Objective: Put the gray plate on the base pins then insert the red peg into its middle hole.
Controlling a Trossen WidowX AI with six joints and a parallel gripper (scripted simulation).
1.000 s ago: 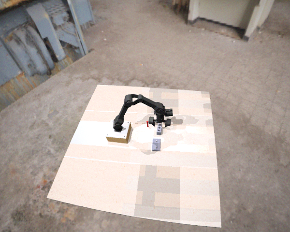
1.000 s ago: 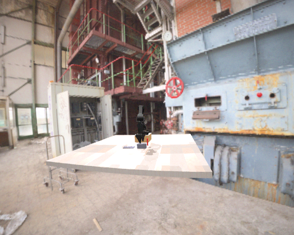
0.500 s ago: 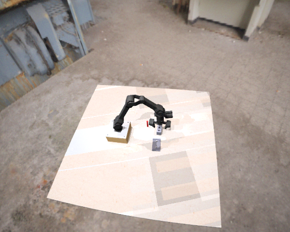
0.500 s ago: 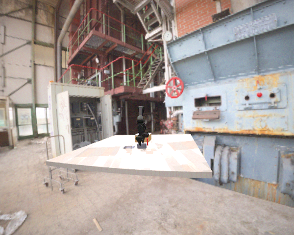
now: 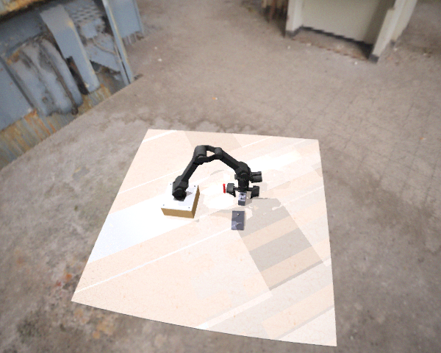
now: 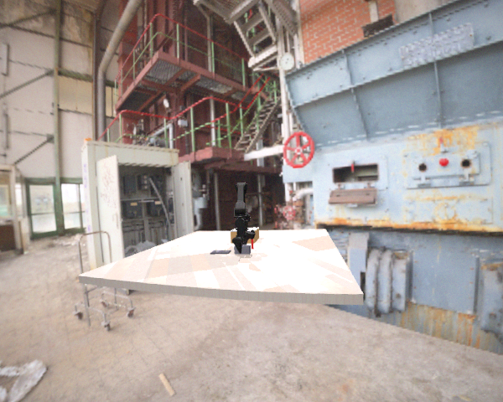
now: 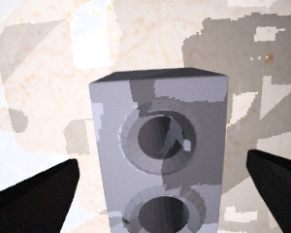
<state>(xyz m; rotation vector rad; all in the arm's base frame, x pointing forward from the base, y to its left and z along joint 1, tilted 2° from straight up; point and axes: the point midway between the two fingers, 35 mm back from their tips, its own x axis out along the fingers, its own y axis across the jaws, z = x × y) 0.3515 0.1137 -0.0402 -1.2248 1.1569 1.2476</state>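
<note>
Plate (image 5: 242, 201) (image 6: 246, 249) (image 7: 155, 180) of gray, thick and oblong, with round, broad-rimmed holes.

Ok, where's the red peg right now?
In the top view, the red peg stands on the table just left of the open gripper, between it and the arm's white-topped mounting block.

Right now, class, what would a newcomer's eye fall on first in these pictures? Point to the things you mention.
Probably the black arm (image 5: 217, 153) (image 6: 241, 201), arching over the pale tabletop (image 5: 167, 273) (image 6: 225, 283) with its open gripper (image 7: 163, 163) at the gray plate (image 5: 242, 201) (image 6: 243, 249) (image 7: 160, 182). Next, perhaps, the small red peg (image 5: 224, 188) (image 6: 252, 243), standing out beside them. Behind, the exterior view shows a red handwheel (image 6: 298, 165) by blue machinery (image 6: 399, 104).
</note>
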